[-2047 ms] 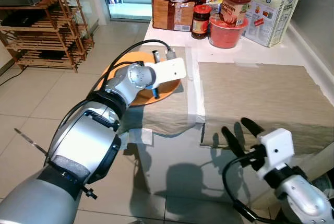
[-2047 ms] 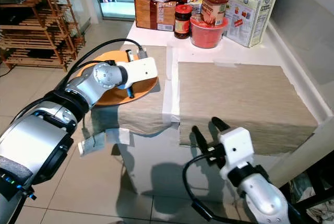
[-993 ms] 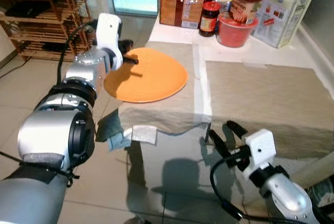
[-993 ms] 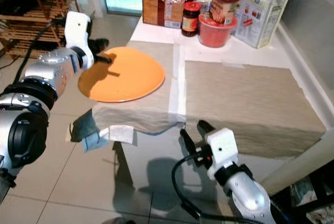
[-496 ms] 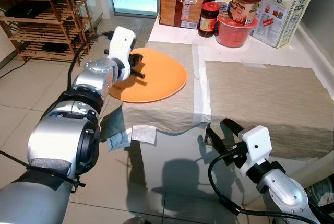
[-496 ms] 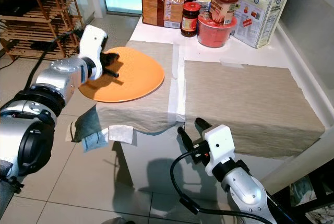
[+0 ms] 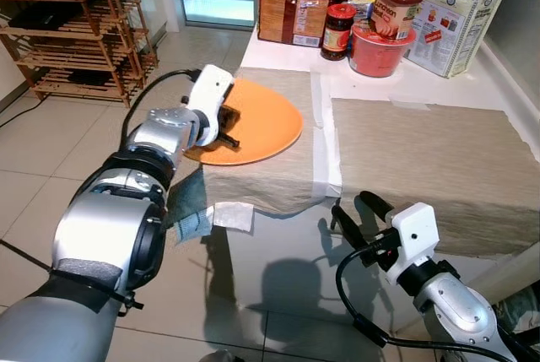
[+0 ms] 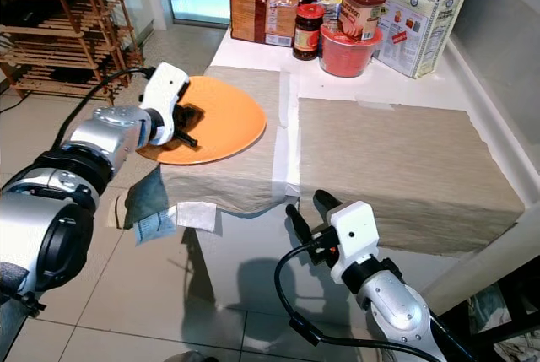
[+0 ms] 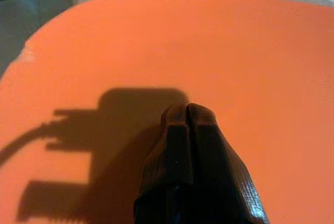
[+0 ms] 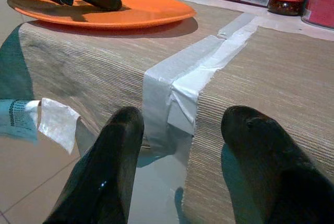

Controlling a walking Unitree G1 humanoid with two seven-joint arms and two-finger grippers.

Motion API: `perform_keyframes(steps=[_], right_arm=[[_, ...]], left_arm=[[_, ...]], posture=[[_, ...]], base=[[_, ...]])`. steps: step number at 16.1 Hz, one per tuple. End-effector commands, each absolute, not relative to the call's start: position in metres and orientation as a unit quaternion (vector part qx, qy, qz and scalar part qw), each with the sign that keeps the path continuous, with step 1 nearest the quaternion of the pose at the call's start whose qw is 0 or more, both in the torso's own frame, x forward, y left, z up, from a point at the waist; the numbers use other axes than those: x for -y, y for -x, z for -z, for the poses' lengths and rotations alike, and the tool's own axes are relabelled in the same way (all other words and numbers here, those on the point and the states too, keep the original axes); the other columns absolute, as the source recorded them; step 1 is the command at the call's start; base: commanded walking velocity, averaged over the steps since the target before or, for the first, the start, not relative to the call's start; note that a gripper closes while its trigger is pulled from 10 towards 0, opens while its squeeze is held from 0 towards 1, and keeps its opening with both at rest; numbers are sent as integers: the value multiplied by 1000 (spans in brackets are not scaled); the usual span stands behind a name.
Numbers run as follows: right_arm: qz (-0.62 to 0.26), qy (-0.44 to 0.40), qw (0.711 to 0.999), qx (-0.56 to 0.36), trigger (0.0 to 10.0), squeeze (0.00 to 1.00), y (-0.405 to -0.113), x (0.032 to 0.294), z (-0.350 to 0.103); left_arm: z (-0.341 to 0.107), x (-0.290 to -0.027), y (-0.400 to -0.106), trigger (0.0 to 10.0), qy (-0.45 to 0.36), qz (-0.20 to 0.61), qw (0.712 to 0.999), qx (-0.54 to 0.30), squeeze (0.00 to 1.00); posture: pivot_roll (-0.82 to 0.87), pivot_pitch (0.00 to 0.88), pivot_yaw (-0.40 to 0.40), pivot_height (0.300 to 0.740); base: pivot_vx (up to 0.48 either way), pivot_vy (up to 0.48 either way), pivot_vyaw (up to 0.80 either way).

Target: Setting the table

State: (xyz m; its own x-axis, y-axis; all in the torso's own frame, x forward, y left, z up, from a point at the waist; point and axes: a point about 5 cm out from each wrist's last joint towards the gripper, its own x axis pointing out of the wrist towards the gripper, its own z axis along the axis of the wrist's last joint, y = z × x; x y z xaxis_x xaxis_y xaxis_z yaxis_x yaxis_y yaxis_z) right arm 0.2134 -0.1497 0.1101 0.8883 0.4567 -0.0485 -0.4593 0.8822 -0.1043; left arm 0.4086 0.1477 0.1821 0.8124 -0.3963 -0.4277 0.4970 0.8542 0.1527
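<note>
The orange plate (image 7: 253,123) is lying on the left placemat (image 7: 270,172) at the table's near-left corner; the left gripper (image 9: 189,113), fingers pressed together, is hovering over its surface; the right gripper (image 10: 182,125), fingers spread wide, is hanging before the table edge.

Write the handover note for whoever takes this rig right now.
Left gripper: shut, empty, tips over the orange plate; contact with it cannot be told.
Right gripper: open, empty, low at the table's near edge by the taped seam between the two mats.
Plate lies flat on the left mat, its outer rim overhanging the table's left edge.
Right mat is bare. Jars and food packages crowd the far end.
Done: plate on the table. Left: centre it, set the second place.
</note>
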Motion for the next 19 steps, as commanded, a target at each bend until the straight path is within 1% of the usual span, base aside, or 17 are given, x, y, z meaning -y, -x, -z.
perform_keyframes(steps=[1, 5, 8, 11, 15, 19], right_arm=[[-236, 52, 970, -15, 10000, 0, -214, 148, -110], [-237, 52, 970, -15, 10000, 0, -215, 147, -110], [-236, 52, 970, -16, 10000, 0, -215, 146, -110], [-235, 50, 971, -14, 10000, 0, -216, 145, -110], [-233, 51, 971, -13, 10000, 0, -217, 145, -111], [-232, 50, 971, -16, 10000, 0, -216, 145, -109]], left_arm=[[-176, -143, -406, 10000, -135, 252, 935, -208, 0], [-174, -133, -405, 10000, -135, 268, 929, -215, 0], [-179, -118, -406, 10000, -134, 289, 925, -209, 0], [-183, -97, -406, 10000, -126, 311, 922, -192, 0], [-187, -81, -405, 10000, -124, 325, 920, -180, 0], [-198, -86, -409, 10000, -116, 317, 927, -164, 0]], posture=[[-24, 0, 15, 740], [-27, 0, 19, 740], [-31, 0, 25, 740], [-38, 0, 26, 740], [-50, 0, 33, 740], [-45, 0, 31, 740]], base=[[0, 0, 0], [0, 0, 0], [0, 0, 0], [0, 0, 0], [0, 0, 0], [0, 0, 0]])
